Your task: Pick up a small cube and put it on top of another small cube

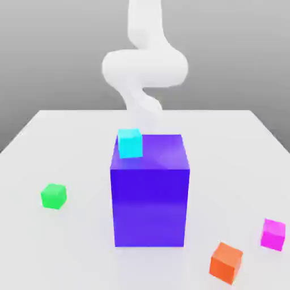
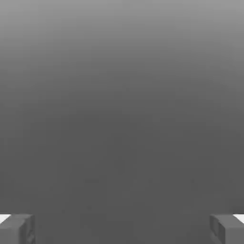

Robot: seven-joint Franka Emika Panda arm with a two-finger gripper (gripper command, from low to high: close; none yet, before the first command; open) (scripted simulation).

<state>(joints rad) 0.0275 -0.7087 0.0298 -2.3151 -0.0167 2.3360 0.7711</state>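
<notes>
The magenta cube (image 1: 273,234) sat on the white desk (image 1: 68,243) at the exterior view's near right, just beside the orange cube (image 1: 226,262). A cyan cube (image 1: 129,143) rested atop the big blue-violet block (image 1: 149,192). The jaws stood spread wide, holding nothing.

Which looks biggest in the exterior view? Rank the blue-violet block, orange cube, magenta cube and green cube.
1. blue-violet block, clearly largest
2. orange cube, though it sits nearest the camera
3. magenta cube and green cube: too alike to rank
</notes>
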